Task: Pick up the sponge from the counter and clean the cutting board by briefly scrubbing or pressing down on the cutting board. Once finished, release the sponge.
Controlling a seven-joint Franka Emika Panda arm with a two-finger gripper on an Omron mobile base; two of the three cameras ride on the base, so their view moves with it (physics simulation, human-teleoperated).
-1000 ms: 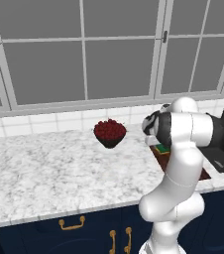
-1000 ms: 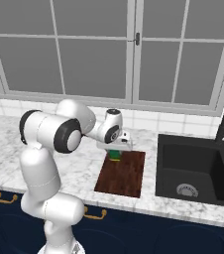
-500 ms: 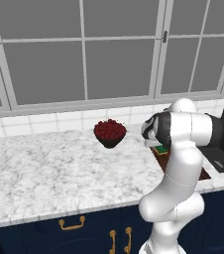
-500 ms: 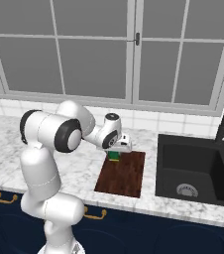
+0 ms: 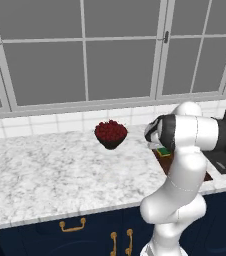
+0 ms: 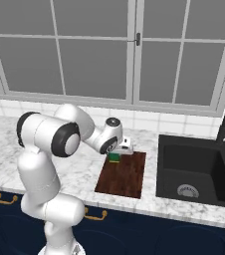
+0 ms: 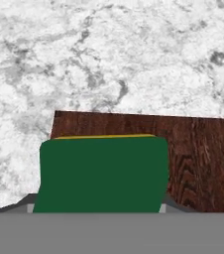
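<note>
1. No readable writing or labels.
2. The gripper (image 6: pixel 115 155) pinches the sponge (image 7: pixel 101 173), green side up, over the far left corner of the cutting board (image 6: pixel 125 176) on the counter (image 5: pixel 45 175).

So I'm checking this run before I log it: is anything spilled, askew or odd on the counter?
Nothing stands out. The sponge sits in the hand over a corner of the cutting board, which lies flat on the counter beside the sink. The bowl stands upright, nothing spilled.
</note>
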